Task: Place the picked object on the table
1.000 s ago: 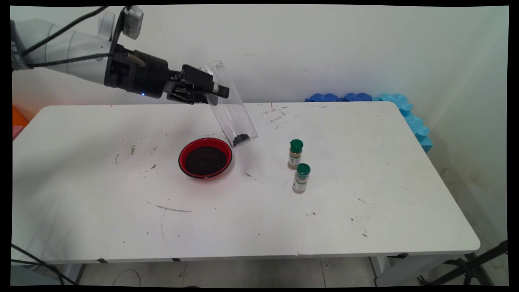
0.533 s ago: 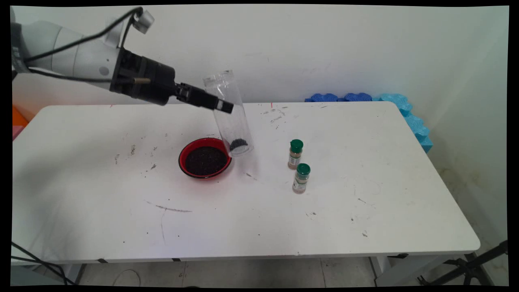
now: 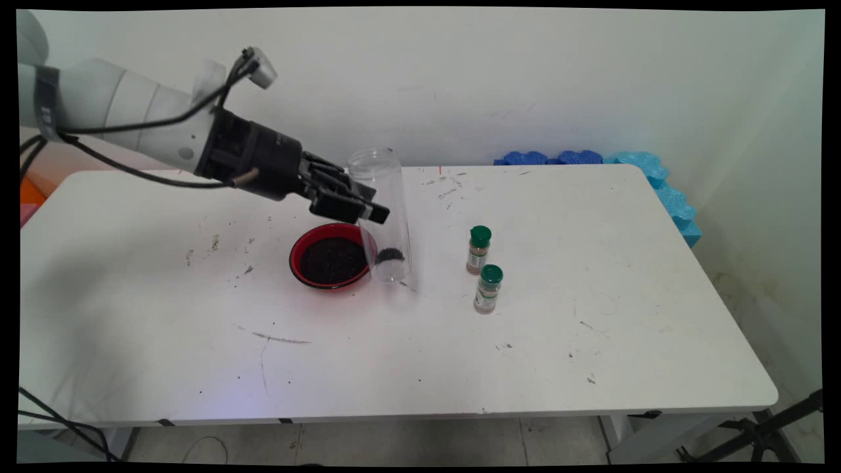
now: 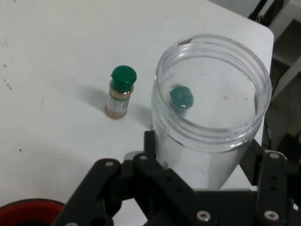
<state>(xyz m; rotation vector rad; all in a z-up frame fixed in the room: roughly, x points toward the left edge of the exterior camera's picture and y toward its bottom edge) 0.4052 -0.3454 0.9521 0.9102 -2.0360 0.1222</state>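
Note:
My gripper (image 3: 369,209) is shut on a tall clear plastic jar (image 3: 384,217), which is held about upright with its base well above the table, right of a red bowl (image 3: 332,260) filled with dark grains. A small heap of the same dark grains (image 3: 389,254) lies in the jar's bottom. In the hand view the jar's open mouth (image 4: 212,101) sits between my gripper's (image 4: 207,183) fingers. One green-capped spice bottle (image 4: 120,94) stands to the left of the jar, and another (image 4: 180,99) shows through its wall.
Two green-capped spice bottles (image 3: 478,249) (image 3: 487,289) stand right of the jar on the white table (image 3: 591,355). Blue foam pieces (image 3: 631,167) lie at the far right corner against the wall. The bowl's rim (image 4: 28,207) peeks in at the hand view's bottom left.
The jar went from tilted in the air to about upright and came down a little, still above the table. My arm lowered with it, and the hand rolled round.

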